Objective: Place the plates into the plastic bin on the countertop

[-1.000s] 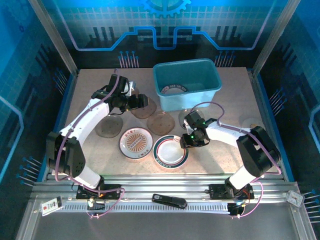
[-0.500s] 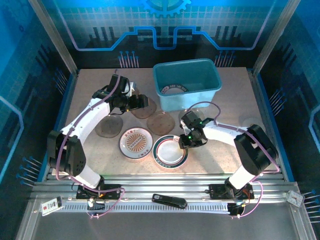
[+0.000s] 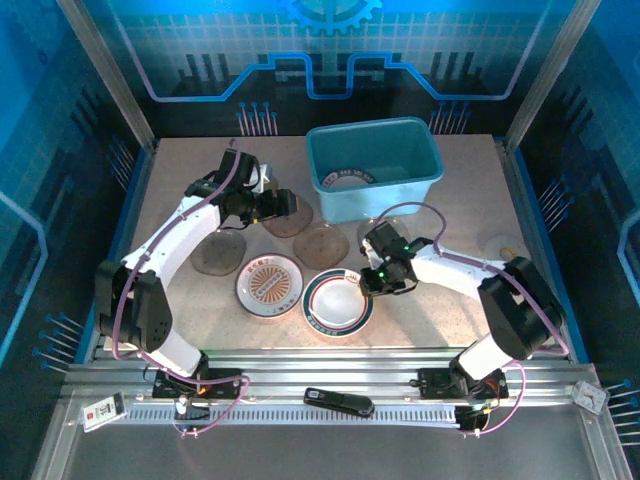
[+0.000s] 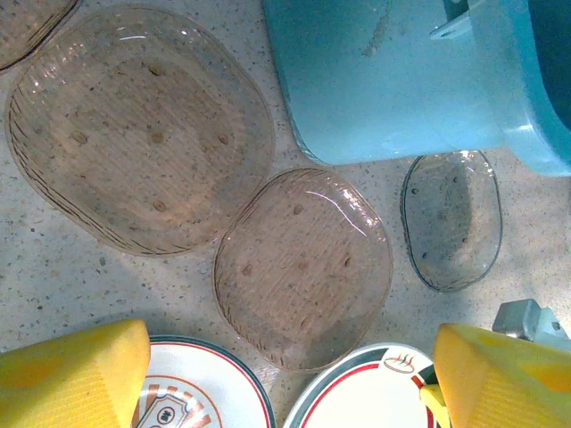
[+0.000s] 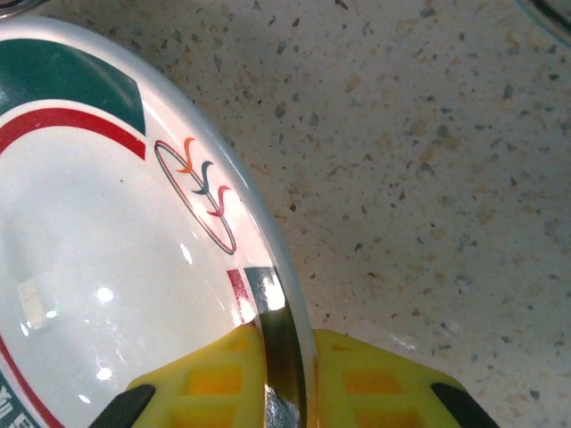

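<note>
Gripping the green-and-red-rimmed plate (image 3: 340,303) by its rim.
Clamped over that edge with the right gripper (image 5: 285,357), yellow jaws closed on it, at the countertop (image 3: 470,170) in front of the plastic bin (image 3: 400,195) (one patterned plate (image 3: 347,178) inside) — holding the left gripper (image 3: 283,205) spread wide and empty above the smoky-brown plates (image 4: 143,134).

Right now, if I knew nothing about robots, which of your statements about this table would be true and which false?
1. The plastic bin holds one round plate. True.
2. The right end effector pinches the rim of the green-rimmed plate. True.
3. The left end effector is carrying a brown plate. False: its fingers are spread wide with nothing between them.
4. Every smoky-brown plate is inside the bin. False: they lie on the countertop beside it.
</note>
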